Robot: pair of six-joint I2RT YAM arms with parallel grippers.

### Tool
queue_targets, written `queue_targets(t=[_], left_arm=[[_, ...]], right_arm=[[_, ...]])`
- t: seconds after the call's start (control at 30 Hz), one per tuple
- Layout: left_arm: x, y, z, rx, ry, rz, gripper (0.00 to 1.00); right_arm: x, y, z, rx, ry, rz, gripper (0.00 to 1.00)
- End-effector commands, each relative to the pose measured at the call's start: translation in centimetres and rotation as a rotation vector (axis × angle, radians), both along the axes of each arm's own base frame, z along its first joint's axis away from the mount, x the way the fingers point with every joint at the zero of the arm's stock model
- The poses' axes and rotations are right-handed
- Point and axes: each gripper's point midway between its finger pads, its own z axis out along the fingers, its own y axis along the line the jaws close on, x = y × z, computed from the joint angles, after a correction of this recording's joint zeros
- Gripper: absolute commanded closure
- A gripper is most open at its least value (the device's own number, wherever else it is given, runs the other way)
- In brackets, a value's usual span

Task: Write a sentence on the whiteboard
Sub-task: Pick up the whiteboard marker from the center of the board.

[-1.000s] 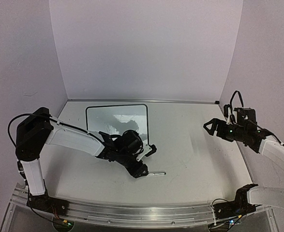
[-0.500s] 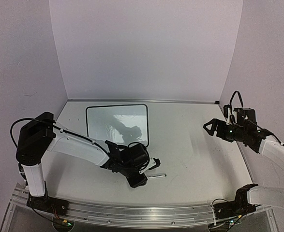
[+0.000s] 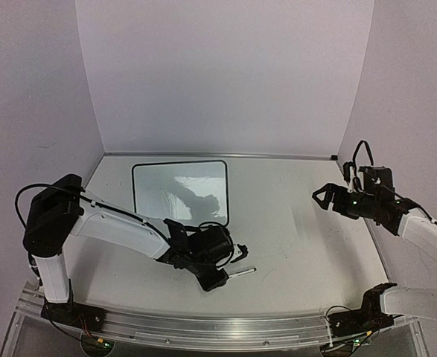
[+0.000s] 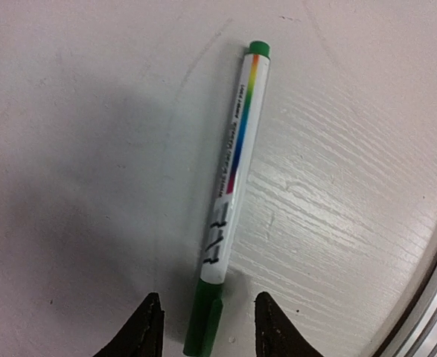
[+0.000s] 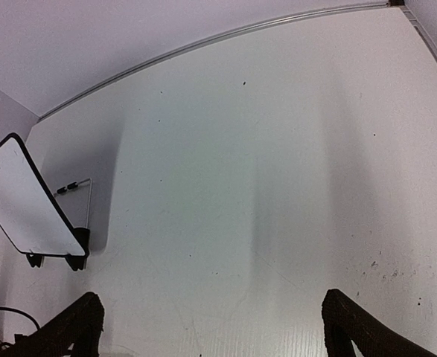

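the left gripper point(image 4: 207, 333) is open, its two black fingertips point(image 4: 147, 327) showing at the bottom edge of the left wrist view, one on each side of the green end of a marker point(image 4: 233, 171). whether the fingers touch the pen cannot be told. the marker lies flat on the table point(image 4: 69, 97), its white barrel with a rainbow stripe running up and slightly right to a small green tip near the top of the frame. in the top view the left gripper point(image 3: 225, 268) sits low in the bottom centre, with the marker point(image 3: 242, 271) poking out to its right.

the right gripper point(image 5: 218, 338) is spread wide and holds nothing, its dark fingers at the two bottom corners of the right wrist view. in the top view it point(image 3: 324, 197) hangs at the right side, above the table point(image 3: 300, 245).

the whiteboard point(image 3: 151, 186) is left of centre in the top view, above the left gripper and well apart from the marker; its glossy face carries dark reflections. in the right wrist view the whiteboard point(image 5: 28, 201) sits at the left edge on its black feet point(image 5: 77, 260).
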Motion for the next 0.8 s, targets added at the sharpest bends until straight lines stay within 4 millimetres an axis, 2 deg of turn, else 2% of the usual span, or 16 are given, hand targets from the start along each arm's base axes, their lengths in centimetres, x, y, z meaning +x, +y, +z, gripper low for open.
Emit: queue_targets(t=[0.0, 0.17, 0.43, 0.57, 0.77], left_arm=[[2.1, -1.3, 1.0, 0.002, -0.086, 0.046, 0.62], [2.0, -1.3, 0.6, 0.012, -0.081, 0.039, 0.71], [0.8, -0.4, 0.2, 0.012, -0.031, 0.023, 0.67], [0.7, 0.6, -0.7, 0.055, -0.031, 0.026, 0.66], [0.6, 1.0, -1.3, 0.07, -0.024, 0.026, 0.7]], right_arm=[[0.4, 0.2, 1.0, -0.005, -0.025, 0.008, 0.02], [0.5, 0.2, 1.1, -0.008, -0.027, 0.009, 0.02], [0.8, 0.3, 0.9, -0.013, -0.019, 0.012, 0.02], [0.8, 0.3, 0.9, -0.013, -0.017, 0.011, 0.02], [0.8, 0.3, 0.9, -0.012, -0.016, 0.012, 0.02]])
